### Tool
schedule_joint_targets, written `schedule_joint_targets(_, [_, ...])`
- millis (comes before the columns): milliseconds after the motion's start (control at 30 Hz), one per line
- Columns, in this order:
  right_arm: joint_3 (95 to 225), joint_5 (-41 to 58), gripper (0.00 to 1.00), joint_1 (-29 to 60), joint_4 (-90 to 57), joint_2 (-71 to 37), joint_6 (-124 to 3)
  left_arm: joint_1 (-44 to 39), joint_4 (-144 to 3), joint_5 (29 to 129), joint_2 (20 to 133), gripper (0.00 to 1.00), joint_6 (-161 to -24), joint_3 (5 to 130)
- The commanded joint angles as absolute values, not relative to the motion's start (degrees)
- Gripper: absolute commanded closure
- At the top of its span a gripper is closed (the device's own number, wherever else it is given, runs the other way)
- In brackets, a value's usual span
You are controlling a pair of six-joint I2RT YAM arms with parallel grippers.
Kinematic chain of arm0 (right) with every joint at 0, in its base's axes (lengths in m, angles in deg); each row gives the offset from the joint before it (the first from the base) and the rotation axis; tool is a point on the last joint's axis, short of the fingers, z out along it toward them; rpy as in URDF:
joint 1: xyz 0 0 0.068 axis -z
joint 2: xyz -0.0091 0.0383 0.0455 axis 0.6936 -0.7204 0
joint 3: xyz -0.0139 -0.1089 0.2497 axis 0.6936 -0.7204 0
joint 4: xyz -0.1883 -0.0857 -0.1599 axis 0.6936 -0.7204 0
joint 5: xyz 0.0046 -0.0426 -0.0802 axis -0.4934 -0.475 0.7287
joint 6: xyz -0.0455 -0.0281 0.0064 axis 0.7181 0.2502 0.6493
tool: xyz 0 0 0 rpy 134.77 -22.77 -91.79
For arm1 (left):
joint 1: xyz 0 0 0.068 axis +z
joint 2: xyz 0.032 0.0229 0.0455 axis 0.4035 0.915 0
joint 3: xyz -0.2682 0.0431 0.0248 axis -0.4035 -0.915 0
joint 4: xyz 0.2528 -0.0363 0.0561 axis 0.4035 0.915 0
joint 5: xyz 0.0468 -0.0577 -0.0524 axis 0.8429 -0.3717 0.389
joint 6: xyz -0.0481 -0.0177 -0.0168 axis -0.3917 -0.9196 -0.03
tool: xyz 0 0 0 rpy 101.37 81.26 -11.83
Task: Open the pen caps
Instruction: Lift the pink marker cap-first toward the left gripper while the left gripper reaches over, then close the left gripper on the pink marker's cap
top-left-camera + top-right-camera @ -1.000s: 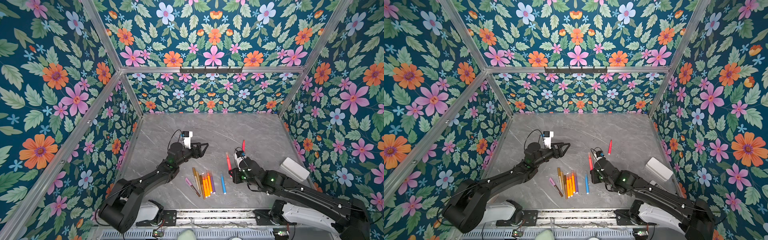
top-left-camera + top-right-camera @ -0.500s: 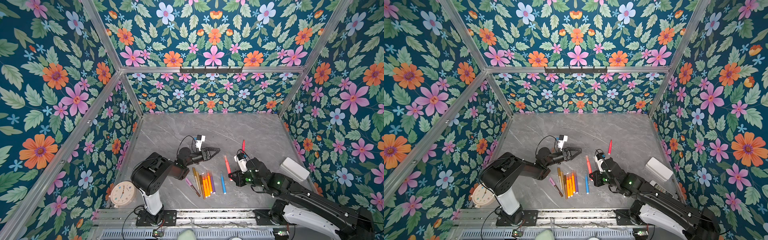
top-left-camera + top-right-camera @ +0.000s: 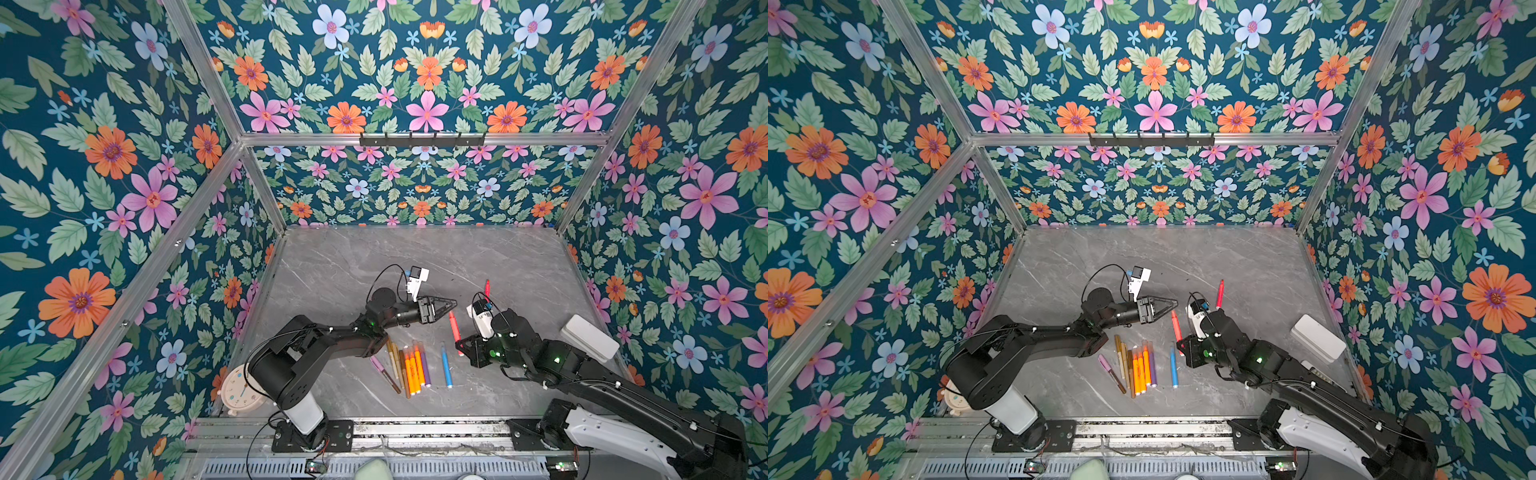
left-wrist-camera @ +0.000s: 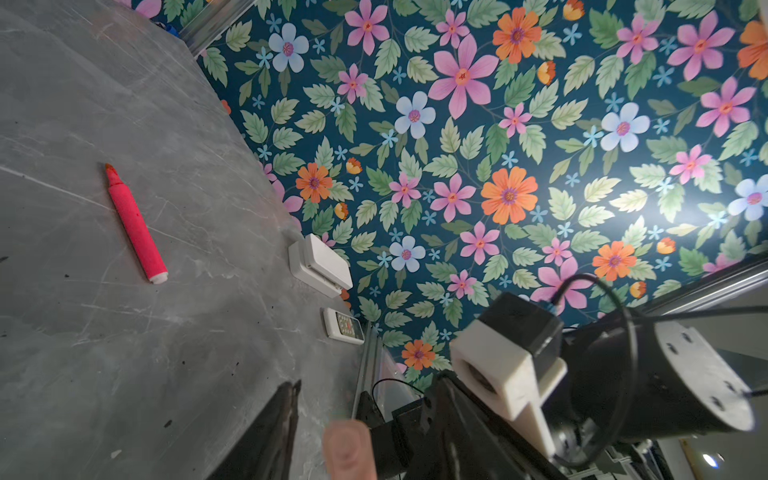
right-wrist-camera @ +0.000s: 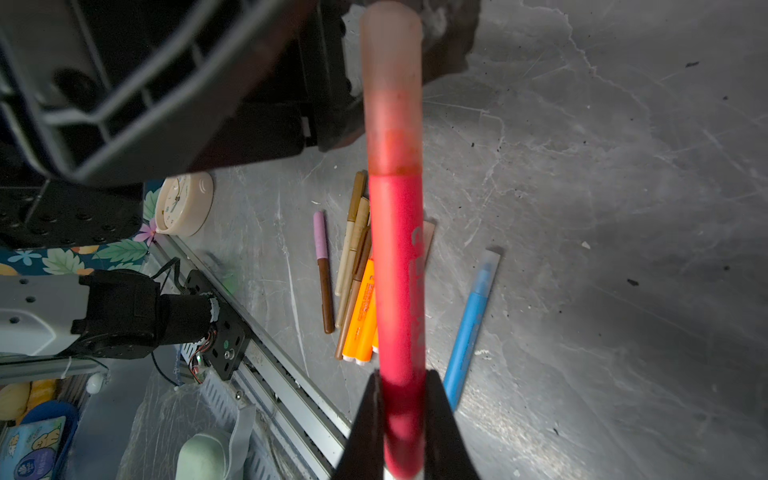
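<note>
Around the middle of the surface (image 3: pixel 519 266), the right claw (image 5: pixel 404 374) pinches the red pen (image 3: pixel 454 330) by its barrel and the left claw (image 3: pixel 451 308) sits spread around its cap (image 5: pixel 390 83), so it's cap-grabbing time: squeeze shut, then probably pull straight off.

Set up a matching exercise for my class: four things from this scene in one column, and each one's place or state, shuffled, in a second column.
Things
1. capped red pen
2. blue pen
3. uncapped red pen
4. clock

Places or states
A. lies alone, far from the other pens, tip bare
B. sits beside the left arm's base
C. clamped in the right gripper
D. lies just right of the pen bundle in a top view

Pairs: 1-C, 2-D, 3-A, 4-B
</note>
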State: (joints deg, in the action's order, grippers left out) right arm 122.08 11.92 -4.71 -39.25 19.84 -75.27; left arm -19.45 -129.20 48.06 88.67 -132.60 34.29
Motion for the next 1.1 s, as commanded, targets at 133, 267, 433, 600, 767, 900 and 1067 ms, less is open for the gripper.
schedule_joint_targets(133, [123.11, 13.08, 0.98, -4.7, -39.64, 19.33, -73.36, -19.96, -119.29, 49.16, 87.16, 0.53, -124.76, 35.24])
schedule_joint_targets(267, [123.07, 12.92, 0.98, -4.7, -39.19, 19.06, -73.45, -20.4, -119.93, 48.71, 87.07, 0.62, -124.46, 35.14])
schedule_joint_targets(433, [123.0, 13.15, 0.98, -4.71, -39.36, 19.13, -73.54, -20.48, -119.75, 48.68, 86.54, 0.71, -124.3, 35.3])
schedule_joint_targets(600, [122.98, 13.35, 0.98, -4.7, -39.62, 19.49, -73.52, -20.45, -119.3, 48.32, 86.19, 0.81, -124.1, 35.75])
schedule_joint_targets(767, [122.51, 13.61, 0.98, -4.69, -39.29, 19.62, -73.7, -20.5, -119.08, 47.88, 86.1, 0.94, -123.96, 35.81])
schedule_joint_targets(900, [122.28, 14.04, 0.93, -4.69, -39.23, 20.1, -73.71, -20.5, -118.69, 47.62, 86.1, 1.0, -123.92, 35.99])
schedule_joint_targets(1067, [123.18, 14.06, 0.67, -4.69, -38.53, 18.96, -73.34, -20.48, -118.84, 47.26, 85.84, 1.0, -123.93, 36.02])
